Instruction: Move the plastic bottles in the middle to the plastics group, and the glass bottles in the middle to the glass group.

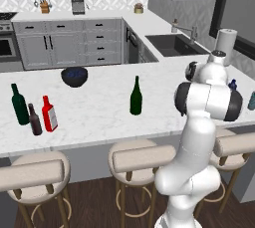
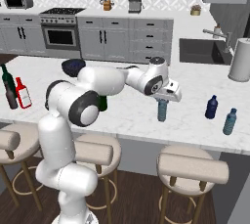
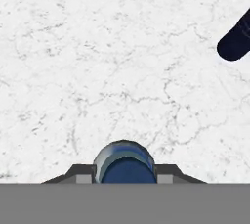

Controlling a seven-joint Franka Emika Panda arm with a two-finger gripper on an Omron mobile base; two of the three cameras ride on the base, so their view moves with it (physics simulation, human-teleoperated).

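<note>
A: From the left base view: green wine bottle (image 1: 136,96) upright mid-desk, alone. Far left, dark teal-green wine bottle (image 1: 19,105), small brown bottle (image 1: 34,120) and red bottle with white label (image 1: 49,114) bunched close together. Dark bowl (image 1: 74,76) behind them. Navy bottle (image 1: 232,84) and a sliver of the pale teal bottle (image 1: 252,101) peeking past the arm at right.

B: And from the right base view?

A: Hand (image 2: 162,101) clamped on the pale blue bottle (image 2: 162,110) near its top, body hanging below, base close to the marble desk (image 2: 127,115); touching or just clear, cannot tell. Well short of the small navy bottle (image 2: 211,107) and pale teal bottle (image 2: 229,122) to the right.

B: Hand view?

A: Looking straight down: blue cap (image 3: 128,170) and pale shoulder between the fingertips (image 3: 81,174), squeezed from both sides. Navy bottle (image 3: 237,39) standing toward the upper right corner.

B: Handling?

A: Probably light, thin-walled plastic, a bit springy; likely to dent or slip under a hard squeeze. Smooth and round, so prone to swinging. Best held high at the shoulder, as now. The glass ones: heavier, rigid, slick, breakable; better taken at the neck or upper body and set down gently.
</note>
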